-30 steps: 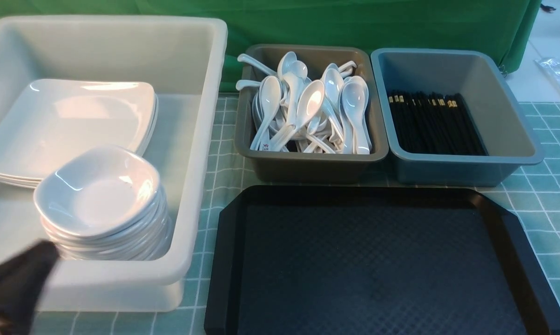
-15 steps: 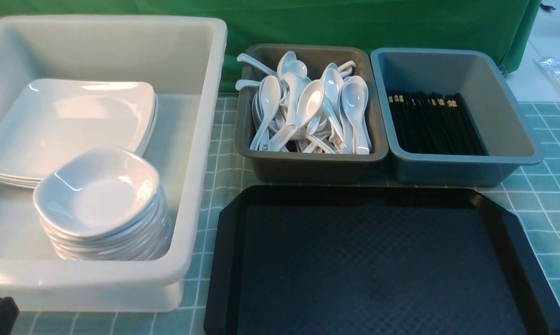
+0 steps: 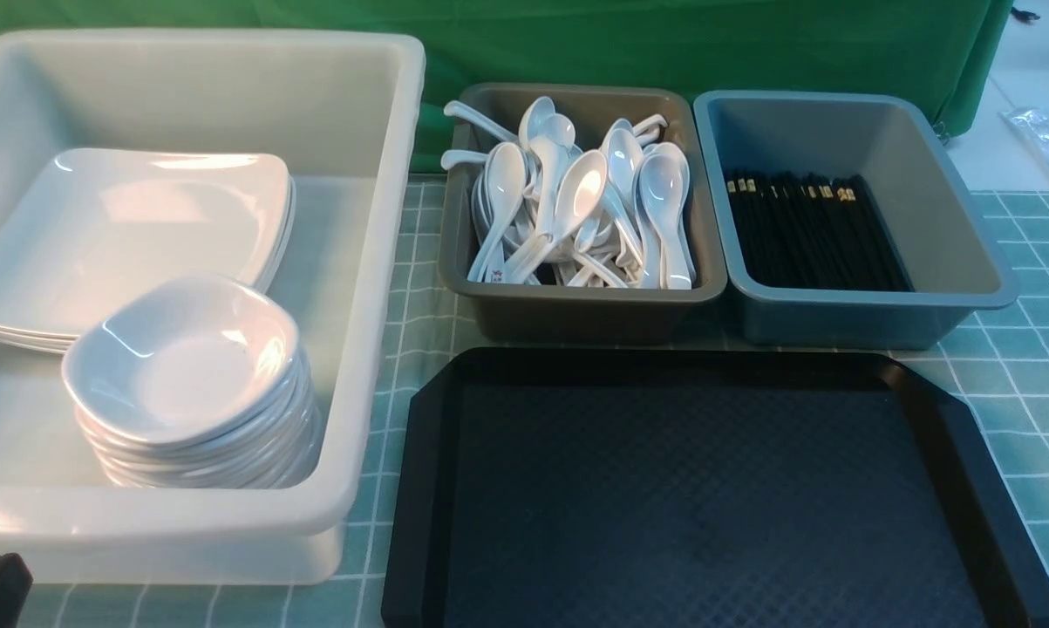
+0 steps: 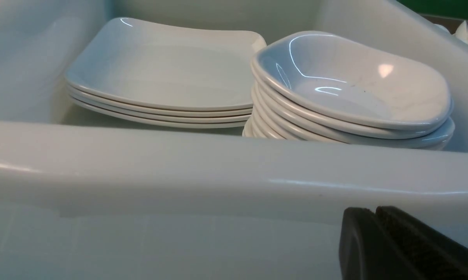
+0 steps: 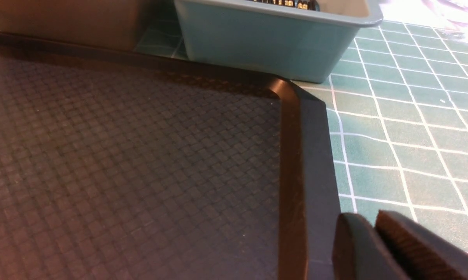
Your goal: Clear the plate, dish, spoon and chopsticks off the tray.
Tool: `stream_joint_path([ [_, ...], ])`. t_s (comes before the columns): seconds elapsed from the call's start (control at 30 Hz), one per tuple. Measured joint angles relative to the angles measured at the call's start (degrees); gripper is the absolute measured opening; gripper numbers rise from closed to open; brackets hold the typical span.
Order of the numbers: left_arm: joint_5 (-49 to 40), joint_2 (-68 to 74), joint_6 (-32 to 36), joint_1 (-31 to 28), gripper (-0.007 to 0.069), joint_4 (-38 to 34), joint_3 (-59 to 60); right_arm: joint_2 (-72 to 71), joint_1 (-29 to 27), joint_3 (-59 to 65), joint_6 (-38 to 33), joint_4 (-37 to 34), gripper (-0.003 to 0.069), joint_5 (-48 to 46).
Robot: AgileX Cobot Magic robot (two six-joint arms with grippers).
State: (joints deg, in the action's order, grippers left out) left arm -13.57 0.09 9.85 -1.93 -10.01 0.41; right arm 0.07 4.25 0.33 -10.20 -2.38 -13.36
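Judging by the bare tray (image 3: pixel 428 488), nothing is left to be cleared: plate (image 3: pixel 123 227) and dish (image 3: pixel 184 358) are stacked in the white bin (image 3: pixel 376 262) just ahead of the closed left pincer (image 4: pixel 375 213). Whether the right pincer (image 5: pixel 374 221), beside the tray's rim, is parted cannot be told.

Front cam high, facing forward. Left wrist cam low, close to translucent white plastic tub (image 4: pixel 218 171). Right wrist cam skims black textured plastic tray (image 5: pixel 304 163), shared with front (image 3: pixel 419 488).
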Motion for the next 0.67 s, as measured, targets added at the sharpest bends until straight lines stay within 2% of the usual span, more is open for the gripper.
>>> stream_joint_path([
  [0.67, 0.00, 0.00, 1.68, 0.00, 0.0014, 0.00, 0.00, 0.00, 0.00, 0.00, 0.00, 0.00, 0.0161, 0.00],
])
